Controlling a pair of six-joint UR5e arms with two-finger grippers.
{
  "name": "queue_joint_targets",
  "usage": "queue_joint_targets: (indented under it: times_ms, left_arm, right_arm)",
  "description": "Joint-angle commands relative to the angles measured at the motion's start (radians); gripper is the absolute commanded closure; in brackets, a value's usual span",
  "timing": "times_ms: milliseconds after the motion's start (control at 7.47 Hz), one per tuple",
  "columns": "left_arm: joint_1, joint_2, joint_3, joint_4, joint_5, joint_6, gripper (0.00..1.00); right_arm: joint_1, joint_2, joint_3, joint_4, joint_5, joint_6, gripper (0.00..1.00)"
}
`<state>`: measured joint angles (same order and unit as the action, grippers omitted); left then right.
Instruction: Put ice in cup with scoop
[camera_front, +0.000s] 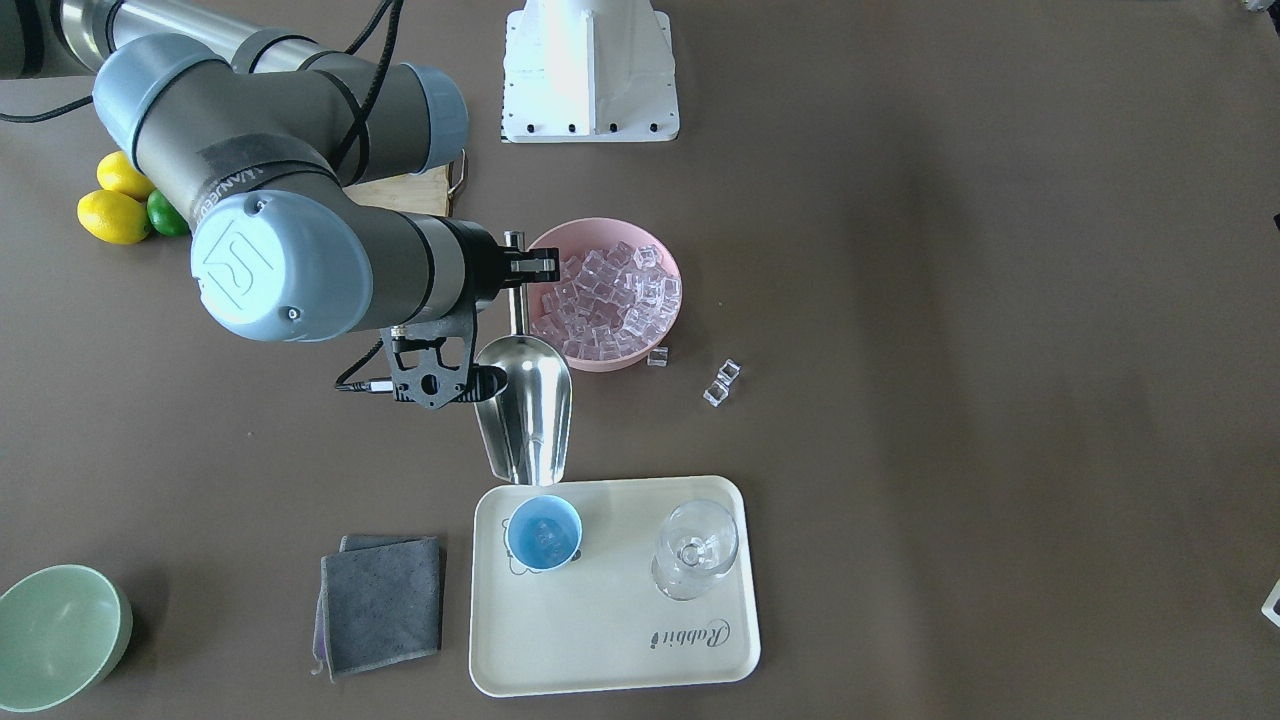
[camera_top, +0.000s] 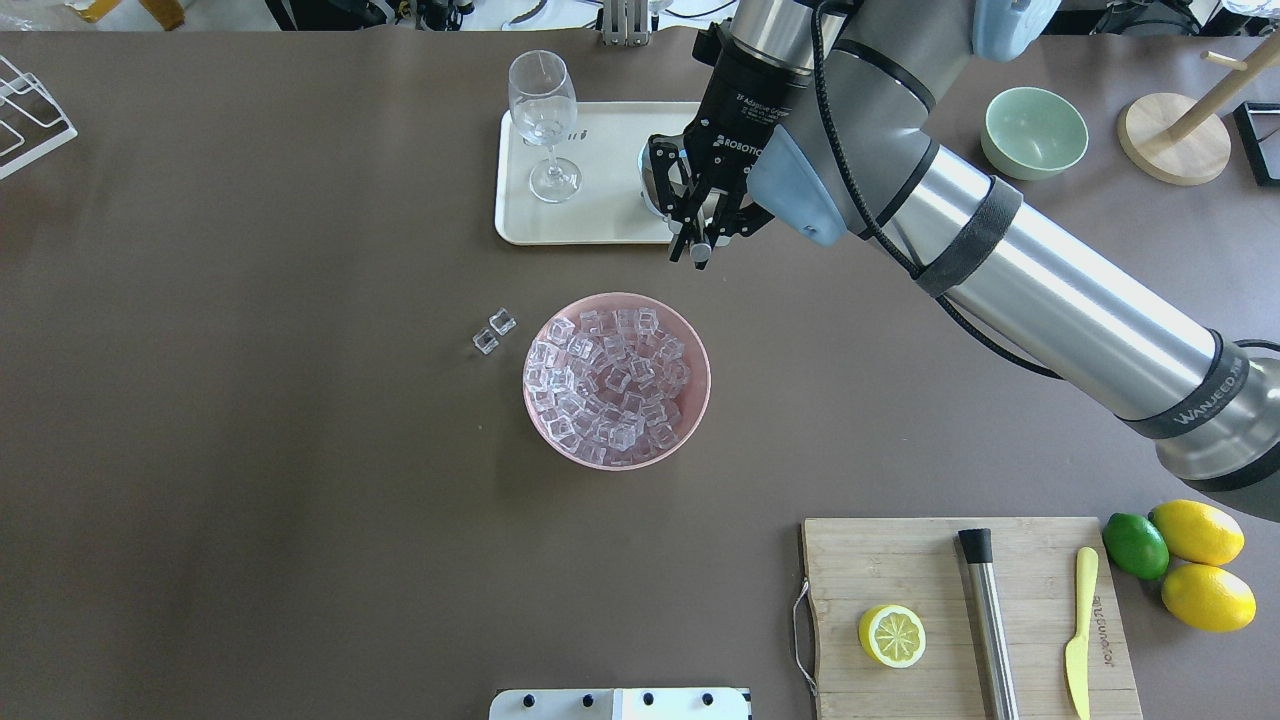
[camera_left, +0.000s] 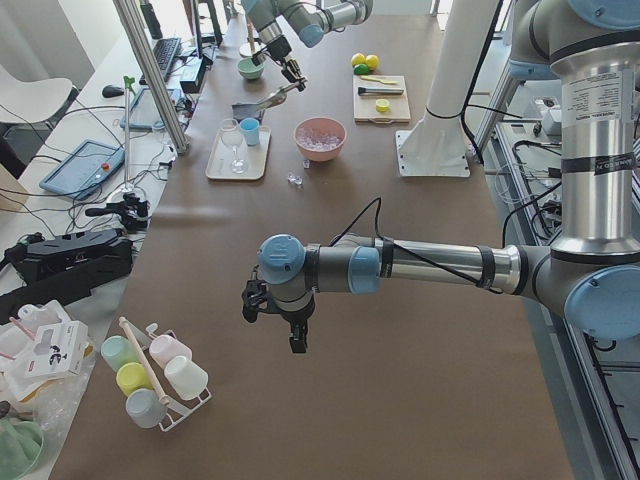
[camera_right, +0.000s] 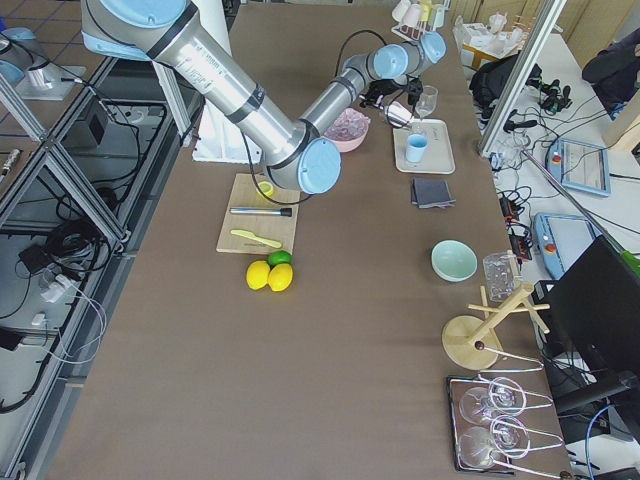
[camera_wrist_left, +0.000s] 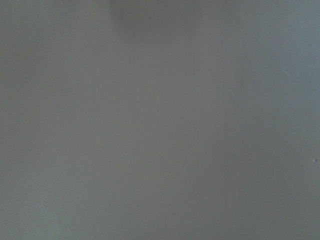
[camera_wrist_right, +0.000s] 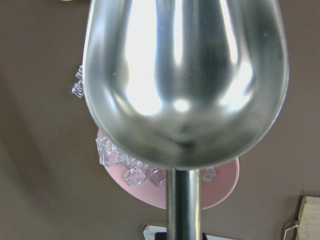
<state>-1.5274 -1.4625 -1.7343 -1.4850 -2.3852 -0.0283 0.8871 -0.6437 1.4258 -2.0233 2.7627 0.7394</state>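
My right gripper (camera_front: 535, 265) is shut on the handle of the steel scoop (camera_front: 525, 410). The scoop hangs tilted, with its tip over the near edge of the tray, just beside the light-blue cup (camera_front: 543, 533). The cup holds a little ice. The scoop trough (camera_wrist_right: 185, 75) looks empty in the right wrist view. Ice (camera_front: 610, 295) fills a pink bowl (camera_front: 640, 355) behind the scoop, and three loose cubes (camera_front: 722, 383) lie on the table beside it. My left gripper (camera_left: 275, 320) hovers low over bare table far from these; I cannot tell whether it is open or shut.
The cup stands on a cream tray (camera_front: 610, 640) with a clear stemmed glass (camera_front: 695, 550). A grey cloth (camera_front: 382, 603) and a pale green bowl (camera_front: 55, 635) lie nearby. A cutting board (camera_top: 900, 560) carries a steel rod (camera_top: 988, 620), a half lemon and a knife; lemons and a lime (camera_top: 1185, 555) lie beside it.
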Motion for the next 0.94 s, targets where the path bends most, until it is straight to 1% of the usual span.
queue_joint_targets:
  times_ms: [0, 268, 401, 535, 803]
  left_arm:
    - [-0.031, 0.005, -0.002, 0.018, 0.046, -0.001, 0.01]
    - [-0.033, 0.005, -0.005, 0.018, 0.046, -0.001, 0.01]
    - [-0.033, 0.005, -0.002, 0.018, 0.046, -0.001, 0.01]
    - [-0.036, 0.005, -0.004, 0.018, 0.046, -0.001, 0.01]
    - [-0.037, 0.005, -0.007, 0.018, 0.046, -0.001, 0.01]
  right_arm:
    - [0.0, -0.016, 0.022, -0.002, -0.001, 0.001, 1.0]
    - [0.0, -0.054, 0.077, -0.002, -0.012, 0.006, 1.0]
    - [0.0, -0.098, 0.132, -0.003, -0.023, 0.009, 1.0]
    - [0.0, -0.17, 0.23, -0.003, -0.091, 0.012, 1.0]
    - [-0.01, -0.293, 0.371, -0.006, -0.199, 0.014, 1.0]
